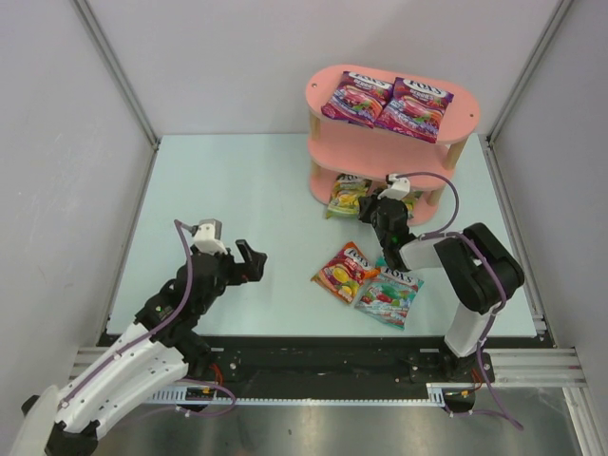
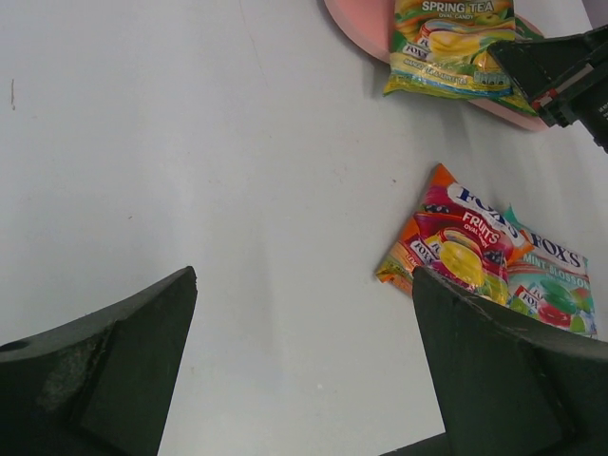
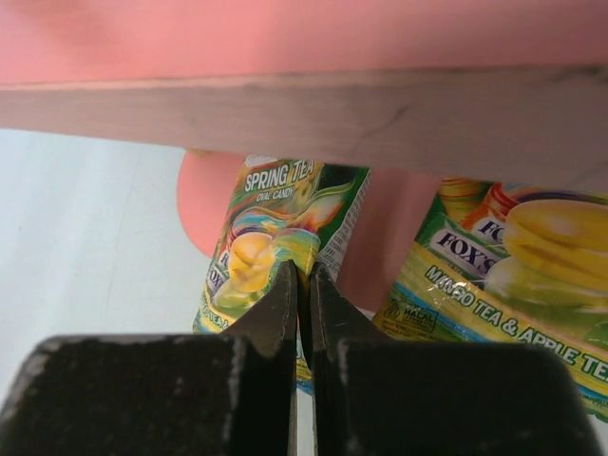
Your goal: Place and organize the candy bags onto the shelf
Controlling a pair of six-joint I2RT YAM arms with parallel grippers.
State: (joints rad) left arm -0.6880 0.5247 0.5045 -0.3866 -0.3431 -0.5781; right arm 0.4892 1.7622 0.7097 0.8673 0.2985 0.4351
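Reaching in under a pink board of the shelf, my right gripper has its two fingers pressed together, with only a hairline between the tips. They sit right at the near edge of a yellow-green candy bag marked Spring Tea. I cannot tell whether a sliver of its foil is caught between them. That bag lies flat on the bottom board, its near end hanging a little over the rounded rim toward the table. Just to its right on the same board lies the second yellow-green bag, lettered mango tea and apple; the two are near each other with a strip of pink showing between.

From above, the top board carries the two purple-magenta bags, the left one and the right one, side by side and touching along their inner edges, both face up.

Two bags are on the table in front of the shelf, between my arms but nearer the right one. The red-orange bag lies tilted, and the teal-white bag is tucked against its right side, with the red-orange one overlapping its edge.

My left gripper hangs over bare table to the left of those two bags, well apart from them, with its fingers spread wide and nothing between them. Its camera looks across at the red-orange and teal-white pair and, farther off, at the Spring Tea bag with my right fingers beside it.
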